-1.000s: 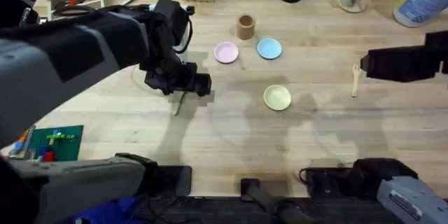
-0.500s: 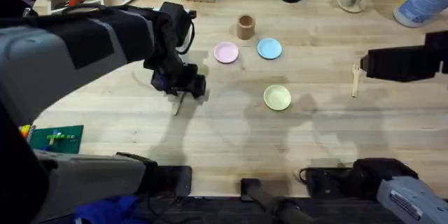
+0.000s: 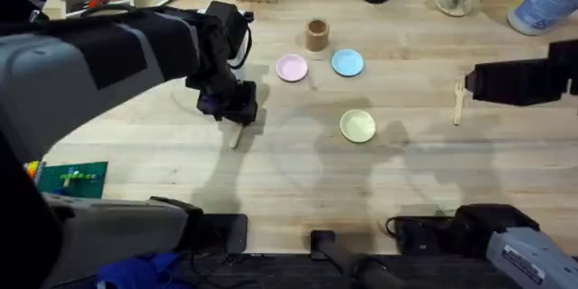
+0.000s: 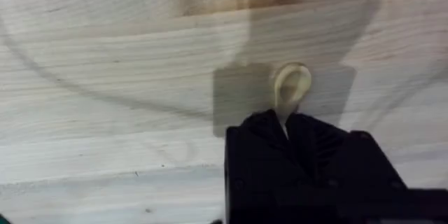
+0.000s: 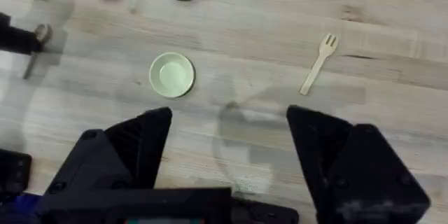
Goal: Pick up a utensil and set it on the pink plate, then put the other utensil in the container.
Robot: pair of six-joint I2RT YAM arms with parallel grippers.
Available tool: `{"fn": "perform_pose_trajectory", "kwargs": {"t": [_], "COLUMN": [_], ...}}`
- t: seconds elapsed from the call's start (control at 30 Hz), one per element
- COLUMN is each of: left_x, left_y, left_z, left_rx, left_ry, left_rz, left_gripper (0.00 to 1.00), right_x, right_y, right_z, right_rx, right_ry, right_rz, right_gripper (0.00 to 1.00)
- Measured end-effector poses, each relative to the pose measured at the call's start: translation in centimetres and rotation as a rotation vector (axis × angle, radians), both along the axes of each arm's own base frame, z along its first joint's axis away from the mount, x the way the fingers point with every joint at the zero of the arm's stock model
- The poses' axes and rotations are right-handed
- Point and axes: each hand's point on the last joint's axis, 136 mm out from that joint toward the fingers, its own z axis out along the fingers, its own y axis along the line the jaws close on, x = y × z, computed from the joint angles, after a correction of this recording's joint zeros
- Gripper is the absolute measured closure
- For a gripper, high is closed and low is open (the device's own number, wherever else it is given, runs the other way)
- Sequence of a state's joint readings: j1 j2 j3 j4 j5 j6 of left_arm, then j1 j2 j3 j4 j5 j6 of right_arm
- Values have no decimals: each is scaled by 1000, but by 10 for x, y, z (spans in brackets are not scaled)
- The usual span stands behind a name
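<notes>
The left gripper (image 3: 233, 108) is seen low over the table's left-centre, its black fingers closed on the wooden spoon (image 3: 237, 133). In the left wrist view the spoon's (image 4: 290, 91) rounded bowl is shown jutting out beyond the pinched fingertips (image 4: 262, 129), with its shadow cast on the wood just beside it; whether the spoon is lifted clear of the table cannot be told. In the overhead view the pale handle is seen slanting out from under the gripper toward the near side.

The right gripper (image 5: 227, 136) is held above the right part of the table with its two fingers spread wide — nothing is gripped between them. Beyond it, the wooden fork (image 5: 318, 63) is seen lying flat on the bare table, tines toward the far side; in the overhead view the fork (image 3: 459, 102) is placed just left of the right arm's dark body.

The pink plate (image 3: 291, 68) is set at the far centre of the table, with nothing on it. Just to its right lies the light blue plate (image 3: 348, 62), and just behind and between the two stands the brown cylindrical cup (image 3: 316, 34), upright. The pale yellow plate (image 3: 358, 125) lies nearer — well apart from the spoon, to its right.
</notes>
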State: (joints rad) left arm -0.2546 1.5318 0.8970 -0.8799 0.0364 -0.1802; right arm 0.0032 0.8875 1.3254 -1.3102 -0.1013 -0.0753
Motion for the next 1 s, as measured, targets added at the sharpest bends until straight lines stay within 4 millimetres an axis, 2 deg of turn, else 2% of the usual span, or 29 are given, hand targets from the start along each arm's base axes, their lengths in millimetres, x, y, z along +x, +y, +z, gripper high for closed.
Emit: {"fn": "perform_pose_trajectory", "kwargs": {"t": [0.27, 0.4, 0.63, 0.8, 0.83, 1.0], "left_x": [3, 18, 55, 74, 81, 93], "left_y": [-1, -4, -13, -25, -38, -62], "left_z": [1, 7, 40, 63, 76, 93], "left_rx": [-2, -6, -33, -54, -68, -87], "left_ry": [-12, -46, -154, -224, -261, -296], "left_rz": [0, 0, 0, -20, -51, -102], "left_gripper": [959, 960, 961, 961, 961, 961], "right_x": [0, 0, 0, 0, 0, 0], "right_y": [0, 0, 0, 0, 0, 0], "right_z": [0, 0, 0, 0, 0, 0], "right_rx": [0, 0, 0, 0, 0, 0], "right_ry": [0, -1, -1, -1, -1, -1], "right_rz": [0, 0, 0, 0, 0, 0], "right_gripper": [3, 3, 3, 3, 3, 3]}}
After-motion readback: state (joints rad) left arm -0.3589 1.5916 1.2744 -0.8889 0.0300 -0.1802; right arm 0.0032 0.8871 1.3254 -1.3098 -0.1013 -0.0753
